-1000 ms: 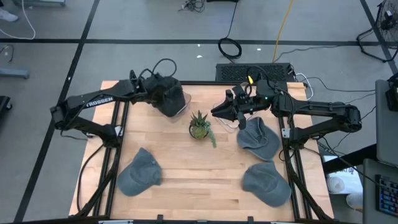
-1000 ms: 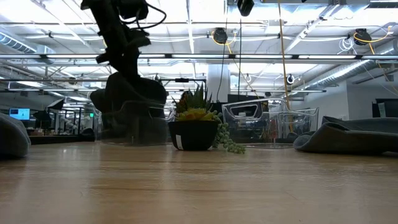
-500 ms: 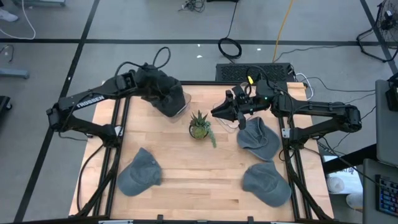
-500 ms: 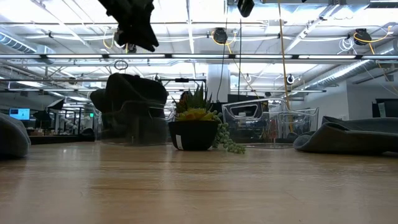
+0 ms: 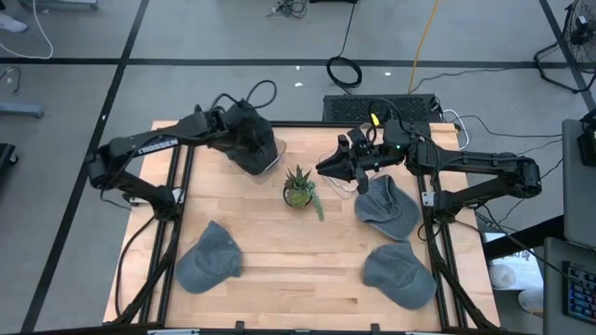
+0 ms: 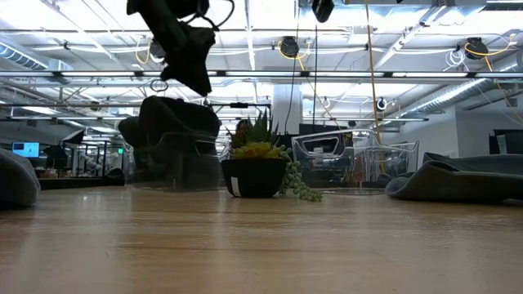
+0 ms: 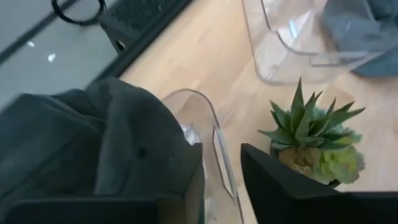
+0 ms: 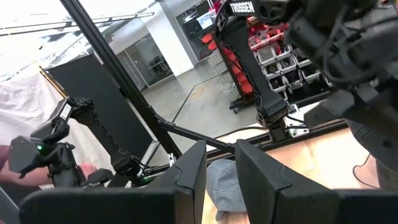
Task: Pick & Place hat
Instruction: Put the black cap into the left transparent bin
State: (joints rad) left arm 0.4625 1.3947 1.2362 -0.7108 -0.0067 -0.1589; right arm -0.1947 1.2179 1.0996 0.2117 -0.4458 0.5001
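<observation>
The potted succulent [image 5: 299, 189] stands near the middle of the wooden worktop [image 5: 279, 261] and serves as the landmark here. Just to its left, toward the far edge, a dark hat [image 5: 244, 141] sits in a clear plastic container [image 5: 270, 156]. The left claw [image 5: 244, 126] hangs directly above that hat, apart from it, fingers parted and gripping nothing; its wrist view shows the hat [image 7: 93, 143] and the container rim [image 7: 214, 146] just beneath the fingers. To the plant's right, the right claw [image 5: 328, 167] hovers with its fingers slightly parted around nothing. A grey hat [image 5: 386, 207] lies just in front of it, slightly to the right, another grey hat [image 5: 399, 276] nearer the front right, and a third grey hat [image 5: 209, 256] toward the front left.
</observation>
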